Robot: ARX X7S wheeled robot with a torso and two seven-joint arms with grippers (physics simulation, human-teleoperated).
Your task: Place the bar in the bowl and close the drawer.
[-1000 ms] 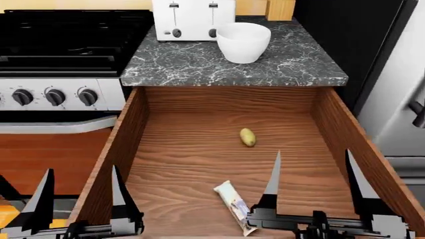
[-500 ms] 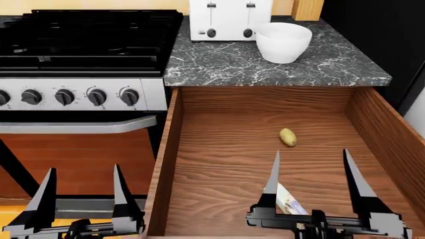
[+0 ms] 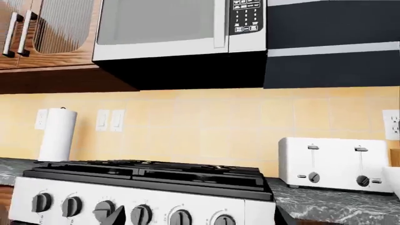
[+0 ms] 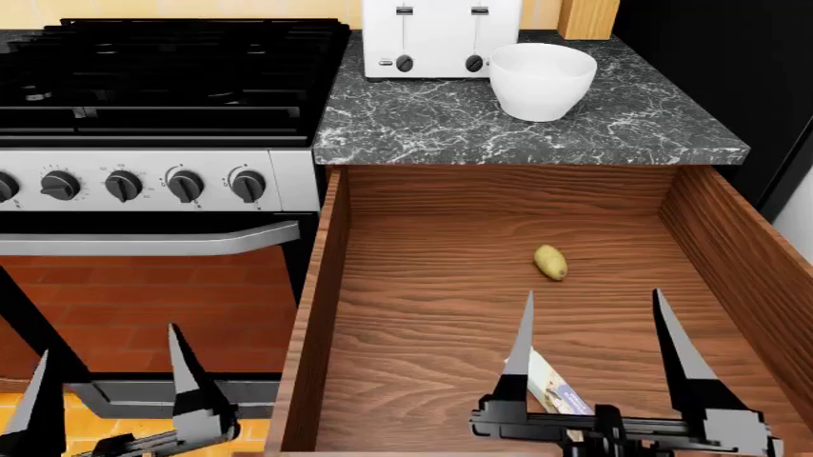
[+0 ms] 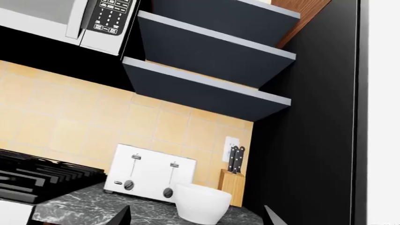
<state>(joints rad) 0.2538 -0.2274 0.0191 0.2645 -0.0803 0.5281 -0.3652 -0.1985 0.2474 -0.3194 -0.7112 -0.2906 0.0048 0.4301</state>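
Above the drawer (image 4: 381, 286), the right claw (image 4: 591, 333) is spread wide above the bar (image 4: 555, 388).

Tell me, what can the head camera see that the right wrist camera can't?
Only the head view shows the open drawer, the small yellowish potato-like thing and the bar lying inside it, and the stove knobs. Only the right wrist view shows the microwave, the dark shelves and the knives. Both show the toaster, the bowl and the marble counter.
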